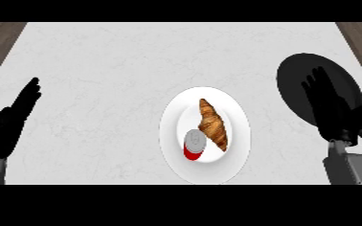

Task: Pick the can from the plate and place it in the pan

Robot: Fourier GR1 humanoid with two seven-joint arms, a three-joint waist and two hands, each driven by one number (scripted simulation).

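A red can (pixel 194 145) with a grey lid stands on the white plate (pixel 176 163) at the lower middle of the counter, touching a brown croissant (pixel 214 124). The black pan (pixel 297 84) lies at the right. My right hand (pixel 331 106) hovers open over the pan's near half, fingers straight, well to the right of the can. At the view's left edge my left hand (pixel 17 115) rests open, fingers pointing up.
The white marble counter (pixel 106 67) spreads around the plate, with bare stretches at the back and left. Dark wooden edges show in the upper corners. My right forearm (pixel 344 165) comes in at the lower right.
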